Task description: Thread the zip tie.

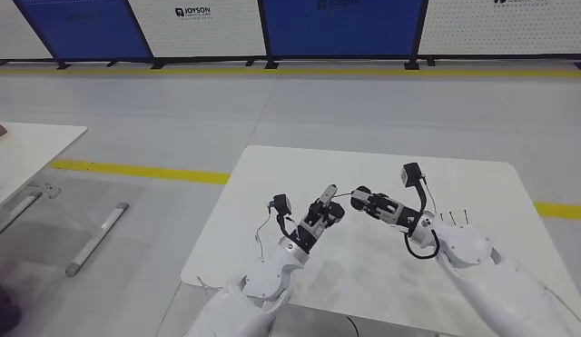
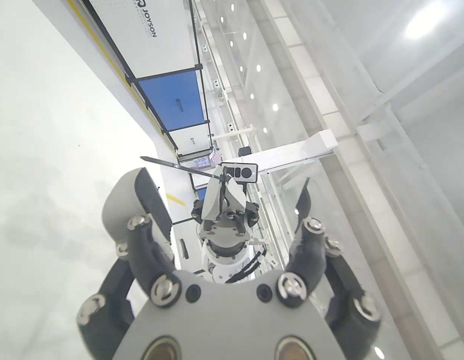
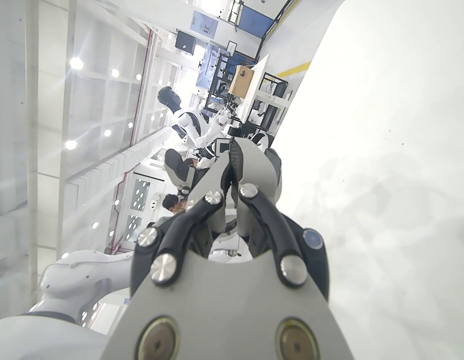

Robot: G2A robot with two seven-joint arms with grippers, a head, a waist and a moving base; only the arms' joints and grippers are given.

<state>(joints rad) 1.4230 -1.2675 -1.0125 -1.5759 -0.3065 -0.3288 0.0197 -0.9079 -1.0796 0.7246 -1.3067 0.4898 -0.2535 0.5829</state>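
The zip tie (image 2: 172,164) is a thin dark strap held above the white table (image 1: 472,183). My right gripper (image 2: 221,189) is shut on it, and the pointed free end sticks out sideways from the pads. In the top view the zip tie (image 1: 346,192) spans the small gap between the two grippers. My left gripper (image 2: 226,181) faces the right one and is open, with its fingers (image 2: 151,192) wide on either side and nothing between them. In its own wrist view the right gripper (image 3: 233,147) has its pads pressed together. In the top view the left gripper (image 1: 325,208) and the right gripper (image 1: 360,198) nearly meet.
A few thin dark pieces (image 1: 454,216) lie on the table beside the right forearm. The table's left edge (image 1: 218,210) is close to the left arm. A second white table (image 1: 36,146) stands at the far left across the floor.
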